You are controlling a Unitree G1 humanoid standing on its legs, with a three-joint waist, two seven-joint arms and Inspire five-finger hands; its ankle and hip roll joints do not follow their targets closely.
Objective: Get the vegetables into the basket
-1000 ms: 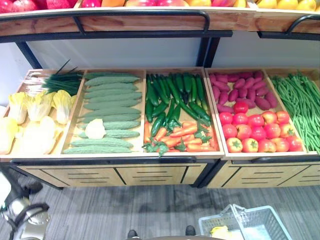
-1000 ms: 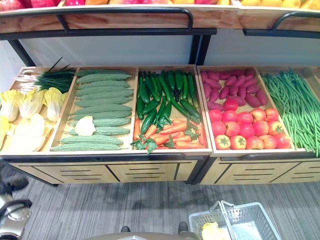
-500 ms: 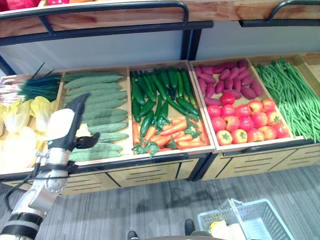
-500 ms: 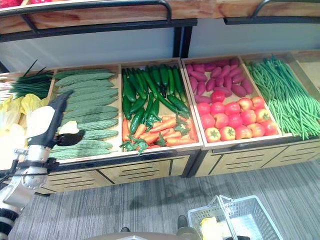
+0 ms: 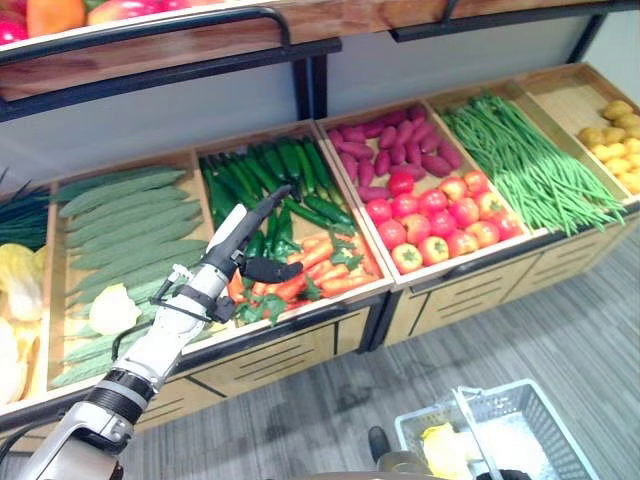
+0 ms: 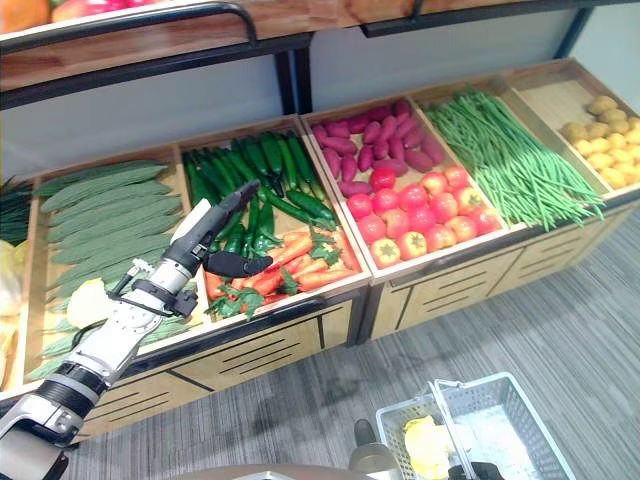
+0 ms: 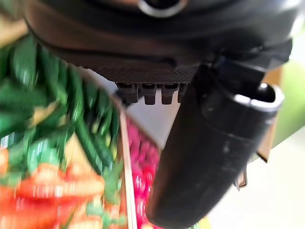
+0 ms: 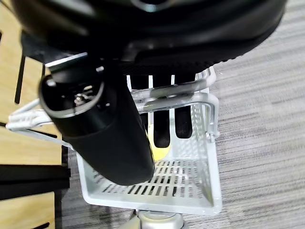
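My left hand (image 5: 243, 238) is open, its fingers straight, held over the bin of orange carrots (image 5: 318, 262) and dark green peppers (image 5: 270, 178); it holds nothing. Its wrist view shows the thumb (image 7: 209, 157) above blurred carrots (image 7: 43, 191). The white wire basket (image 5: 530, 432) hangs low at the right above the floor, a yellow-white vegetable (image 5: 444, 450) lying in it. In the right wrist view my right hand (image 8: 162, 121) has its fingers curled under the basket's wire handle (image 8: 190, 87), and the yellow vegetable (image 8: 159, 149) shows below.
Wooden bins run along the stand: pale green gourds (image 5: 130, 215) and a cabbage piece (image 5: 112, 308) at the left, purple sweet potatoes (image 5: 395, 155) and tomatoes (image 5: 432, 215), green beans (image 5: 520, 165), yellow potatoes (image 5: 612, 145). A black-railed upper shelf (image 5: 150, 45) overhangs the back.
The camera has swung to the right. My left arm has risen from low at the left, passed over the gourd bin and now reaches over the carrots.
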